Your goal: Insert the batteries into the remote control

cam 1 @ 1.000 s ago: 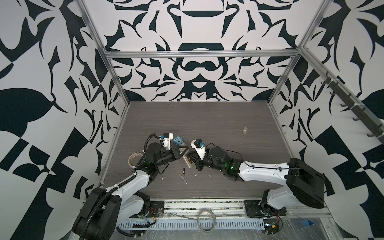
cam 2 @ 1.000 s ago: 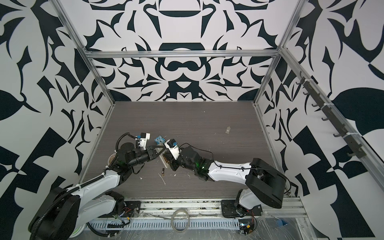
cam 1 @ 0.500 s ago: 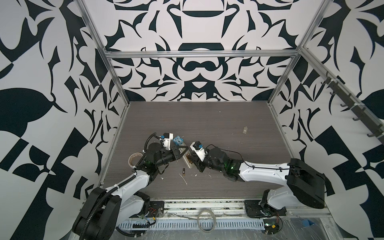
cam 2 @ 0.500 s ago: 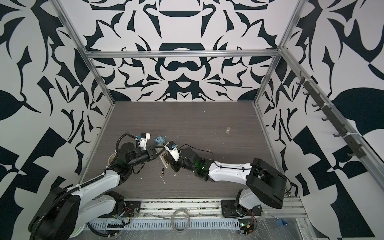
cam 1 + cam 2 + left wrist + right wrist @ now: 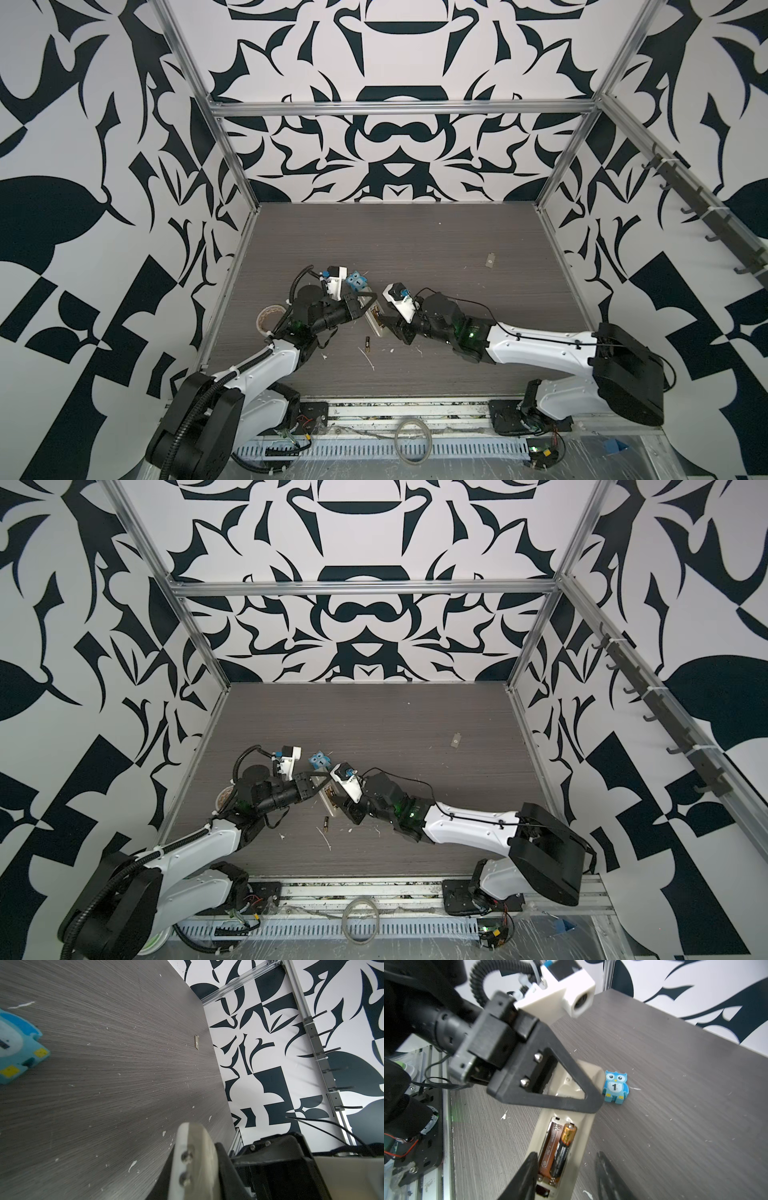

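Observation:
The remote control is held back up above the table with its battery bay open. My left gripper is shut on its far end. One battery lies in a slot of the bay, and the slot beside it shows bare copper. The other battery lies loose on the table just in front of the remote. My right gripper is open, one finger on either side of the remote's bay end, with nothing held.
A small blue owl figure stands close behind the remote's far end. A grey cover plate lies far back on the right. A tape roll sits at the table's left edge. White scraps litter the front.
My right gripper's jaws have spread apart over the remote's bay end, and that arm has edged slightly right. The left gripper and the remote have not moved.

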You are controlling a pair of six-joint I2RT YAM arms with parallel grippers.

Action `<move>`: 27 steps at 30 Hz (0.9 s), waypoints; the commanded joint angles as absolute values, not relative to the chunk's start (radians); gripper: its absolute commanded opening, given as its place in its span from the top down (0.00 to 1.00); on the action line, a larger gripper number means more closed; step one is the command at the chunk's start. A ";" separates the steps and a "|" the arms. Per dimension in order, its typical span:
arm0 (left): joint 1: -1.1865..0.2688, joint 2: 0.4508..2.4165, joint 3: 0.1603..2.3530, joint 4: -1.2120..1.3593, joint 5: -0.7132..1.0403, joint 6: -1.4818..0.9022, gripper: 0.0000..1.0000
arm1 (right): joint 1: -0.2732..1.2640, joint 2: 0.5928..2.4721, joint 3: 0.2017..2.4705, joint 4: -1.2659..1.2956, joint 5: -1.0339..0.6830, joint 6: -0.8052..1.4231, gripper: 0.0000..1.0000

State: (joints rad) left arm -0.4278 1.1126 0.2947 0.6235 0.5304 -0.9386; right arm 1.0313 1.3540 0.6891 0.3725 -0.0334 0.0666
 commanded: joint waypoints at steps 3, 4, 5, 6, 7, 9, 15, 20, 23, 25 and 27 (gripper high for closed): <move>-0.429 1.108 0.291 0.612 0.562 -0.904 1.00 | 1.032 1.268 0.781 0.235 -0.042 -0.027 0.51; -0.429 1.105 0.291 0.604 0.569 -0.898 1.00 | 1.032 1.253 0.801 0.180 -0.036 -0.053 0.51; -0.430 1.102 0.291 0.600 0.579 -0.896 1.00 | 1.032 1.240 0.818 0.132 -0.034 -0.084 0.52; -0.429 1.101 0.294 0.597 0.589 -0.894 1.00 | 1.032 1.231 0.835 0.085 -0.033 -0.112 0.53; -0.428 1.101 0.299 0.589 0.606 -0.890 1.00 | 1.032 1.224 0.857 0.034 -0.034 -0.141 0.53; -0.429 1.107 0.307 0.580 0.633 -0.885 1.00 | 1.032 1.222 0.903 -0.051 -0.044 -0.188 0.53; -0.439 1.113 0.315 0.559 0.685 -0.875 1.00 | 1.032 1.273 1.019 -0.257 -0.105 -0.315 0.56; -0.456 1.085 0.333 0.469 0.710 -0.834 1.00 | 1.032 1.307 1.055 -0.325 -0.160 -0.385 0.59; -0.463 1.061 0.339 0.425 0.720 -0.815 1.00 | 1.032 1.320 1.067 -0.344 -0.181 -0.401 0.62; -0.471 1.058 0.341 0.422 0.725 -0.815 1.00 | 1.032 1.328 1.071 -0.346 -0.206 -0.406 0.64; -0.487 1.066 0.344 0.422 0.727 -0.813 1.00 | 1.034 1.333 1.078 -0.356 -0.224 -0.408 0.66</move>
